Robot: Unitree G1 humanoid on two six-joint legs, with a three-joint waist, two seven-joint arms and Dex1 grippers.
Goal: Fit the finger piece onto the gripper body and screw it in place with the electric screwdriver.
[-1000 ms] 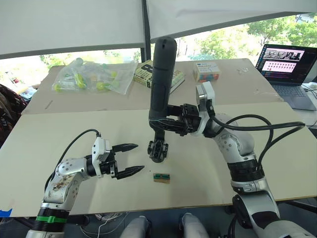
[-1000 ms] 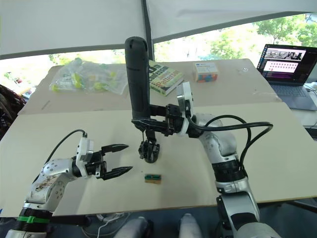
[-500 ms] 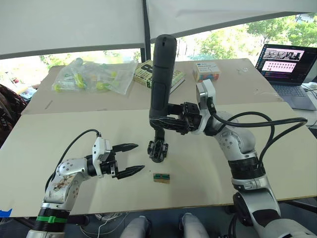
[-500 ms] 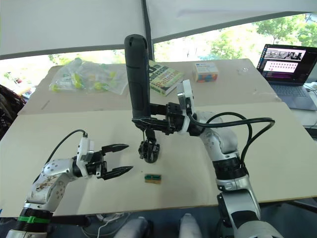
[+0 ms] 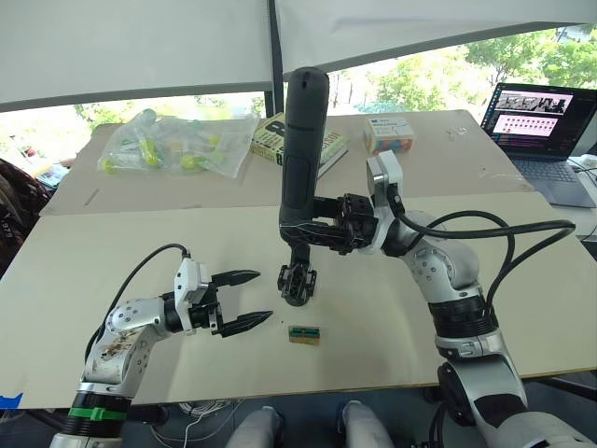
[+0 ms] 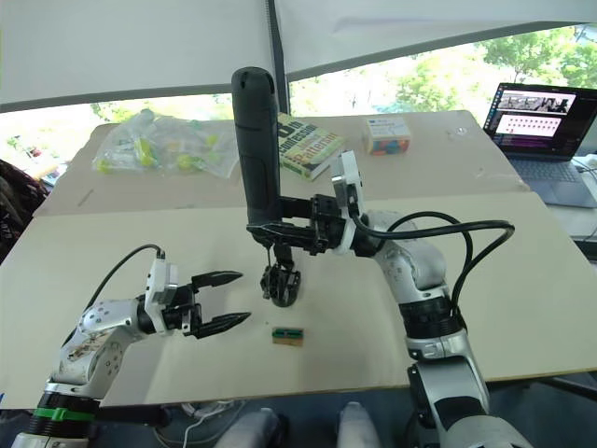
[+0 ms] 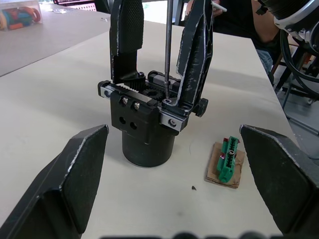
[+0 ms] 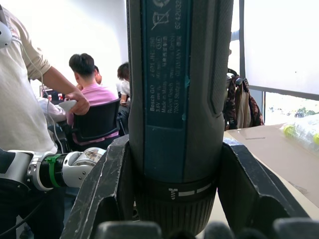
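One right tool point(image 5: 322, 229) pinching upright electric screwdriver point(image 5: 301, 154), bit on gripper body point(image 5: 297, 280) directly beneath, left tool point(image 5: 244, 300) spread beside

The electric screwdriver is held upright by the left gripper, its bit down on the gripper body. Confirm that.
Not quite: the right gripper holds the electric screwdriver, as the left eye view shows. The left gripper hangs open beside the gripper body, holding nothing. The rest stands: the tool is upright, and the left wrist view shows its bit down on the gripper body.
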